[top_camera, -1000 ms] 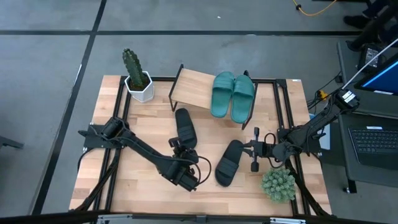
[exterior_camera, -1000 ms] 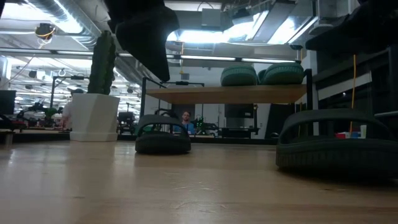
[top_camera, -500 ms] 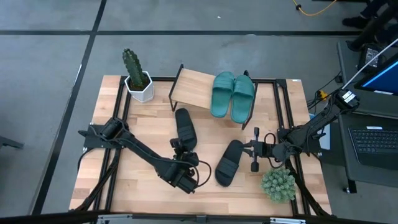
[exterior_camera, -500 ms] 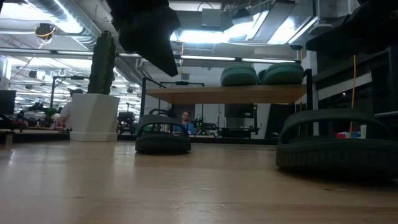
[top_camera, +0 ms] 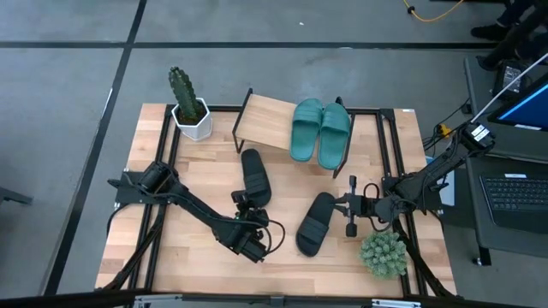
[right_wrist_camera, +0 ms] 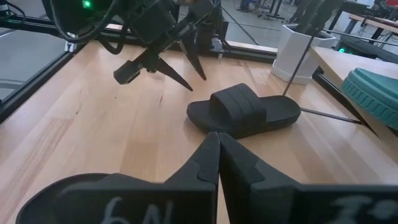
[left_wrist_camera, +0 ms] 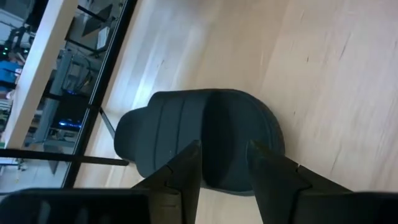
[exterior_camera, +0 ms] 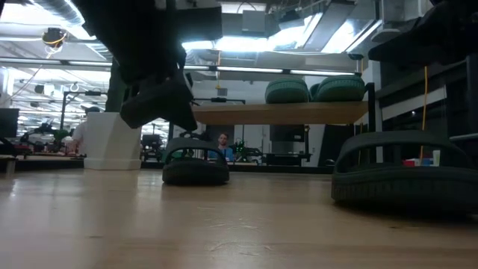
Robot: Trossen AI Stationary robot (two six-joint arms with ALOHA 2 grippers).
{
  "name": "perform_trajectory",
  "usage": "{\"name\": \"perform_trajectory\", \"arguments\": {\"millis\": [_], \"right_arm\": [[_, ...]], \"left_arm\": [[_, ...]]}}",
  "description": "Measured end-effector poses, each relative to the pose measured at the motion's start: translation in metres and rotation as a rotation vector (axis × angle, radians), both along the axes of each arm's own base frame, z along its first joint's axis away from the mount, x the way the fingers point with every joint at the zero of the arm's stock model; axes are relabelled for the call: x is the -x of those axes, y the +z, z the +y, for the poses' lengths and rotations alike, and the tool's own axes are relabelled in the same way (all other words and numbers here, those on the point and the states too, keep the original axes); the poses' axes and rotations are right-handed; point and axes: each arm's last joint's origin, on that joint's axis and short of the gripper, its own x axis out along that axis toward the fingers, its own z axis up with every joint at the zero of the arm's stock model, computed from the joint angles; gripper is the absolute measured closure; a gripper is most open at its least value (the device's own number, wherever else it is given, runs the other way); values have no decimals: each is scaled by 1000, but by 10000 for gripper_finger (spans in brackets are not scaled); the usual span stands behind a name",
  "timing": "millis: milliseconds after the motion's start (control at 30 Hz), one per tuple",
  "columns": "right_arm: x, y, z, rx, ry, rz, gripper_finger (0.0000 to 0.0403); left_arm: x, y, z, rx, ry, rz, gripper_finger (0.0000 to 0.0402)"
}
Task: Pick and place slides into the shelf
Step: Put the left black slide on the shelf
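Two teal slides (top_camera: 306, 128) (top_camera: 335, 134) lie sole down on the right half of the shelf (top_camera: 261, 120). One black slide (top_camera: 254, 175) lies flat on the table before the shelf. My left gripper (top_camera: 246, 205) hangs open just short of its near end, pointing at it on a downward slant. In the left wrist view that gripper (left_wrist_camera: 224, 152) frames the slide (left_wrist_camera: 205, 137) without touching it. A second black slide (top_camera: 315, 222) lies toward the right. My right gripper (top_camera: 338, 205) is shut beside it and holds nothing.
A cactus in a white pot (top_camera: 188, 107) stands at the far left, next to the shelf. A round green plant (top_camera: 383, 254) sits at the near right corner. Black frame rails (top_camera: 390, 154) run along the table's sides. Bare wood lies at the near left (top_camera: 171, 248).
My left gripper has sunk toward the table, coming down low in front of the black slide near the shelf. Both black slides and my right gripper have stayed where they were.
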Motion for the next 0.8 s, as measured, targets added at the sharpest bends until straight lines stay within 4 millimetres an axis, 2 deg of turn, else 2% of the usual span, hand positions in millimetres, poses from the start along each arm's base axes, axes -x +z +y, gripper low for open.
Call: {"name": "perform_trajectory", "arguments": {"millis": [467, 800], "right_arm": [[0, 0, 0, 24, 7, 3, 392], [0, -1, 0, 31, 8, 9, 392]], "left_arm": [[-13, -5, 29, 28, 33, 78, 282], [-17, -5, 34, 39, 27, 92, 282]]}}
